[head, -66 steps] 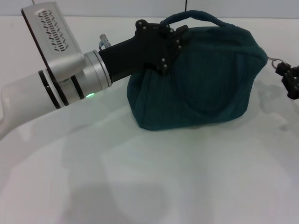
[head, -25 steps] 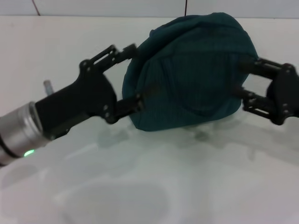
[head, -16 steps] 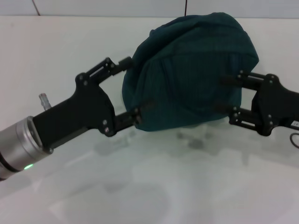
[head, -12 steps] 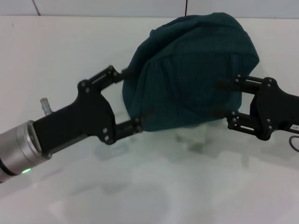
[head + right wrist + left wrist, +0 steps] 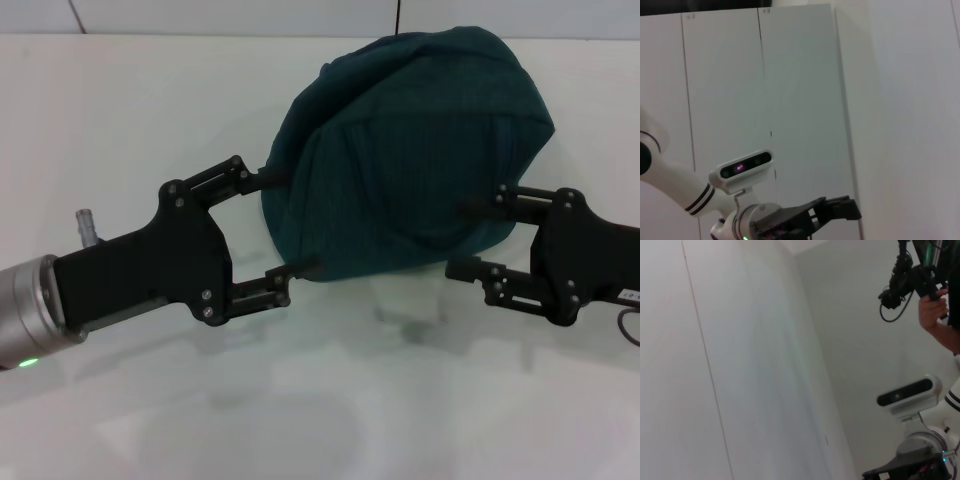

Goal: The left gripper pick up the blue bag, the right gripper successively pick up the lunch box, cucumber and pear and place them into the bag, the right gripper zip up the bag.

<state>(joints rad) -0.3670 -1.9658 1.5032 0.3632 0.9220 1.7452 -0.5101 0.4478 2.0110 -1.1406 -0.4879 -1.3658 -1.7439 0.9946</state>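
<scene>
Nearest me in the head view, my left gripper (image 5: 282, 220) comes in low from the left, matte black linkage on a brushed silver wrist, its fingers spread wide and holding nothing, tips just at the bag's left flank. My right gripper (image 5: 468, 238) mirrors it, only partly open and empty, tips at the right flank; I can't tell whether they touch. Beyond sits the blue bag (image 5: 405, 150), a rounded dome of ribbed teal fabric on the glossy white table (image 5: 320, 400).
</scene>
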